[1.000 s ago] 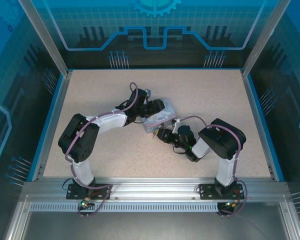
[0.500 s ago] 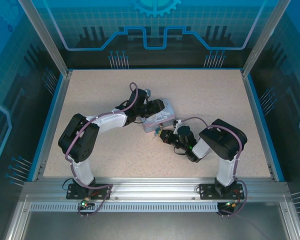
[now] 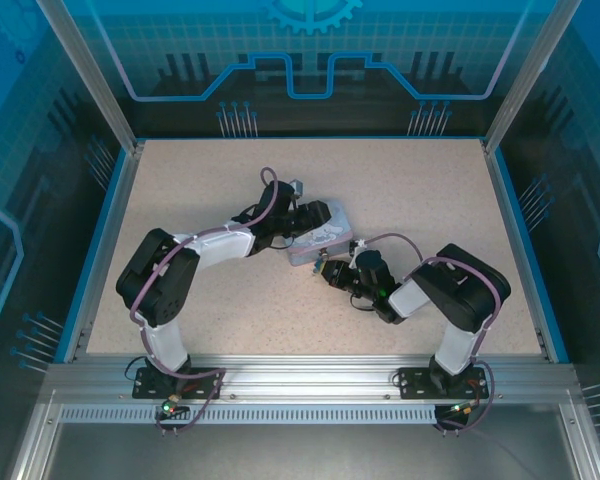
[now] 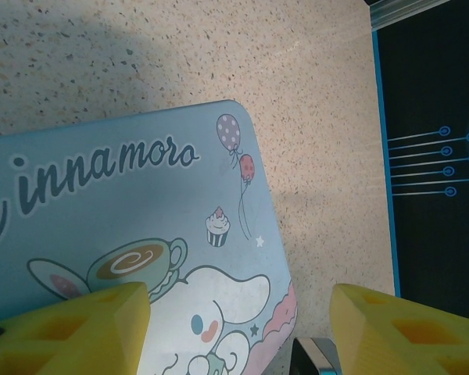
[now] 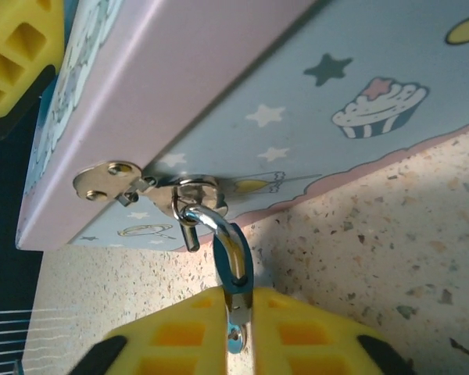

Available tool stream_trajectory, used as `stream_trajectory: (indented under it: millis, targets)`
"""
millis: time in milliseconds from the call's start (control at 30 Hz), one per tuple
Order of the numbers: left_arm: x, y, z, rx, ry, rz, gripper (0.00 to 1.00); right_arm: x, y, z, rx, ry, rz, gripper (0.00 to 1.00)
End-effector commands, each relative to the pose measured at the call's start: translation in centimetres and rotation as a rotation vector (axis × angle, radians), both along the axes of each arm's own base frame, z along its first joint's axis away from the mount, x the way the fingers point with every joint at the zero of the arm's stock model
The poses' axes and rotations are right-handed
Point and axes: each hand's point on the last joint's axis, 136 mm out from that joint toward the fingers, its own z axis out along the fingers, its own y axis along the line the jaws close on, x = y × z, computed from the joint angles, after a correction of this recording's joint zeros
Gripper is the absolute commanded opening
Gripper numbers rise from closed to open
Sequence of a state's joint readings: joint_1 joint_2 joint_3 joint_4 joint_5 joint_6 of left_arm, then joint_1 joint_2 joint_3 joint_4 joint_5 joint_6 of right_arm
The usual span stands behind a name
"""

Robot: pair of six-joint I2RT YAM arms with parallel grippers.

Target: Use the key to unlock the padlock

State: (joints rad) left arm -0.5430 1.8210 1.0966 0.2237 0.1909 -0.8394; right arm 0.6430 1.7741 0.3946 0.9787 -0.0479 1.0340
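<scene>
Steadying step: the padlock (image 5: 238, 275) hangs from the clasp (image 5: 109, 180) of the tin (image 5: 375, 156), mid-worktop (image 5: 391, 258); right claw (image 5: 242, 316) narrow, pinching the key in its lower end; left claw (image 4: 238, 305) wide over the tin; next probably calls for a fine twist.

My right claw (image 5: 238, 344) is yellow. The tin (image 4: 141, 203) is light blue with a white cartoon animal, balloons and stars. The tabletop (image 4: 219, 55) is sandy with dark specks. The padlock (image 5: 241, 275) is teal.

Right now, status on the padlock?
Left hand open over tin. Right hand shut on key in padlock. Shackle closed, through tin's hasp.
</scene>
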Motion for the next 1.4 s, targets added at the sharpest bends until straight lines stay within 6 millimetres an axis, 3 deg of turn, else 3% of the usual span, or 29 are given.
stream_trajectory:
  millis: [0, 400, 667, 767, 933, 1133, 1233, 1367]
  targets:
    - [-1.5, 0.9, -3.2, 0.052, 0.093, 0.024, 0.64, 0.0, 0.1, -0.2, -0.023, 0.003, 0.006, 0.21]
    - [-1.3, 0.7, -3.1, 0.040, 0.091, 0.025, 0.64, 0.0, -0.1, -1.5, -0.034, 0.015, -0.009, 0.35]
    - [-1.3, 0.6, -3.1, 0.038, 0.092, 0.023, 0.64, -0.2, -0.3, -2.7, -0.069, 0.051, -0.016, 0.34]
    - [-1.2, 0.7, -3.1, 0.038, 0.090, 0.025, 0.64, -0.6, -0.2, -3.3, -0.070, 0.066, -0.014, 0.31]
    - [-1.2, 0.7, -3.0, 0.037, 0.089, 0.025, 0.64, -1.0, -0.1, -4.0, -0.050, 0.080, -0.027, 0.15]
    - [-1.4, 0.8, -3.1, 0.045, 0.091, 0.024, 0.64, 0.0, 0.6, -1.7, 0.021, -0.009, -0.011, 0.00]
    - [-1.5, 1.0, -3.3, 0.051, 0.094, 0.027, 0.64, 0.4, 0.5, -0.5, 0.024, -0.045, -0.006, 0.00]
    - [-1.6, 1.0, -3.3, 0.049, 0.094, 0.026, 0.64, 0.1, 0.1, -0.5, -0.004, -0.042, -0.007, 0.20]
